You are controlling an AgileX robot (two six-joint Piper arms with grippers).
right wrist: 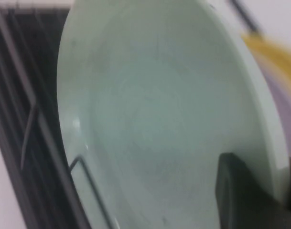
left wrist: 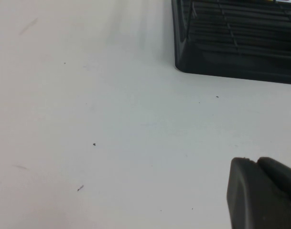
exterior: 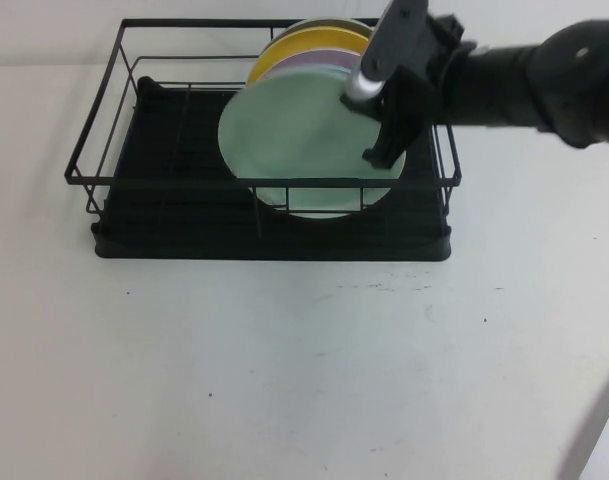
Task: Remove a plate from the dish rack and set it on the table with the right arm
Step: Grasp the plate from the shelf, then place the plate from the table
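Round, pale mint-green matte plate [exterior: 299, 140], upright in the black wire dish rack [exterior: 114, 150], looks rigid, slick, breakable; the black right gripper [exterior: 382, 152] pinches its rim, while the left gripper [left wrist: 262, 191] hovers over the white table [exterior: 284, 370], state unclear.

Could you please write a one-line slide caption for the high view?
Right gripper at the mint-green plate standing in the black dish rack on the white table.

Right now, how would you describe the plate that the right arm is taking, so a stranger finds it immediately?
Find the dish rack, black wire, on the white table. Plates stand on edge at its right end. The plate is the front one, pale mint green; the right end effector is at its right rim, unlike the yellow plate behind.
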